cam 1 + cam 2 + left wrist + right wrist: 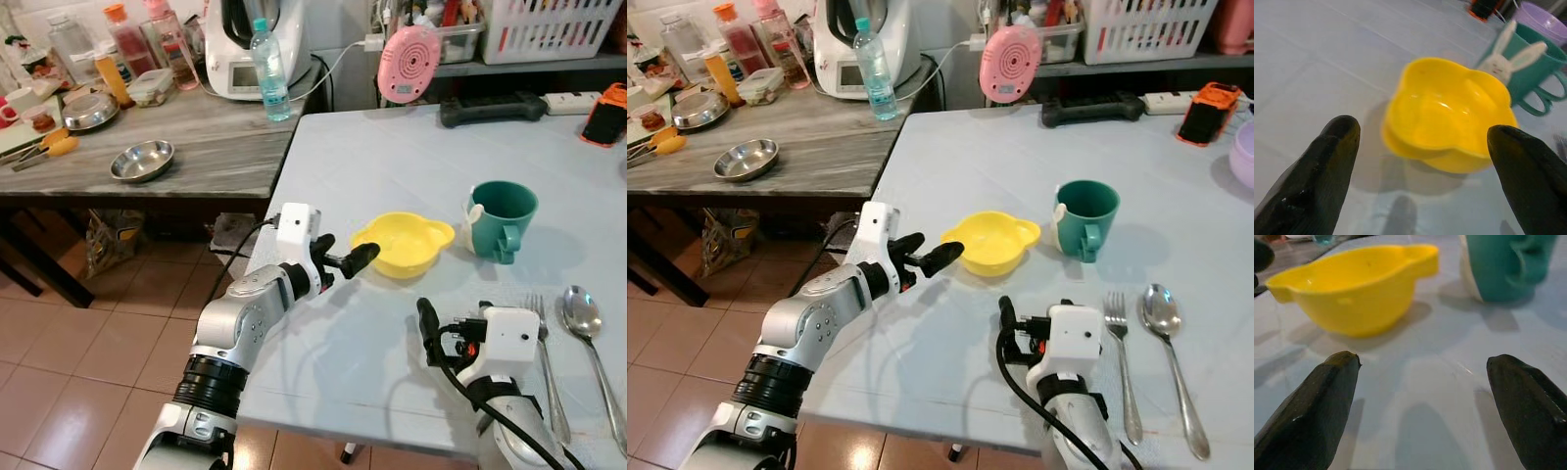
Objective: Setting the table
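Observation:
A yellow bowl (pixel 404 245) with two small handles sits on the pale blue table (pixel 392 157), and a teal mug (pixel 502 217) with a rabbit figure stands just to its right. A fork (pixel 544 362) and a spoon (pixel 588 333) lie side by side near the front right edge. My left gripper (pixel 348 257) hovers open just left of the bowl, fingers pointing at it; the bowl (pixel 1444 122) lies ahead between the fingertips. My right gripper (pixel 456 318) is open low over the table in front of the bowl (pixel 1356 284), left of the fork.
A purple bowl (pixel 1242 152) sits at the table's right edge. At the far edge are a pink round device (pixel 409 64), a black object (pixel 490 108) and an orange-black gadget (pixel 607 113). A wooden side table (pixel 216 147) on the left carries a steel bowl (pixel 142 160), a water bottle (pixel 269 70) and jars.

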You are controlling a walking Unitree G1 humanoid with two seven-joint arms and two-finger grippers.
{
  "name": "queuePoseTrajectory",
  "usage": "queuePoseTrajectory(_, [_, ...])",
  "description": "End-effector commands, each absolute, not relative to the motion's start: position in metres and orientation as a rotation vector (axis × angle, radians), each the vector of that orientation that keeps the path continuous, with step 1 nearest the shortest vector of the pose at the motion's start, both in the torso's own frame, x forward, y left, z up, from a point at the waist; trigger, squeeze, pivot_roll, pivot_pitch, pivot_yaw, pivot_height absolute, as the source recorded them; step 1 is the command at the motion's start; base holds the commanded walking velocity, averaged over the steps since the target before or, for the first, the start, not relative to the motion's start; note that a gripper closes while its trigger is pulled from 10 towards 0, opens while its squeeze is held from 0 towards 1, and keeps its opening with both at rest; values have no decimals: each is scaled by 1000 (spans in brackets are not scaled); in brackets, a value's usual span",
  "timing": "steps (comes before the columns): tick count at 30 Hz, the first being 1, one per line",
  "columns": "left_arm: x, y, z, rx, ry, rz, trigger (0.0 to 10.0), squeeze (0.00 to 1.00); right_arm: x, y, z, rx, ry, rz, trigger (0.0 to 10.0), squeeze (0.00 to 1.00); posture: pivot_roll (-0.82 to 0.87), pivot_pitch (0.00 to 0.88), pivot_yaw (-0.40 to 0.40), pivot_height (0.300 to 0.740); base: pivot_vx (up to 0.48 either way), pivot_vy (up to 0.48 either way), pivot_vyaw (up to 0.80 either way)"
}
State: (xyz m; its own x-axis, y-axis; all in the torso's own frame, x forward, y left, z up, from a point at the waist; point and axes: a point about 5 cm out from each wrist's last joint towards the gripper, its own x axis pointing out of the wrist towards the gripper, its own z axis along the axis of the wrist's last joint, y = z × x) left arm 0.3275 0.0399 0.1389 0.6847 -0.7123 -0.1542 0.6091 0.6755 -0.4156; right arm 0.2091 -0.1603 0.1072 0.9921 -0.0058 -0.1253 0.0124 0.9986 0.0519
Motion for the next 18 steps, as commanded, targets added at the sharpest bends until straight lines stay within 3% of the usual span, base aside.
queuePoseTrajectory(1, [330,39,138,-329,333,-750,10000,0,208,-157,112,59,116,0,10000,0,-249,65,189,740,0,0,0])
queuePoseTrajectory(18, [351,35,141,-409,400,-621,10000,0,211,-146,114,32,118,31,10000,0,-264,60,196,740,0,0,0])
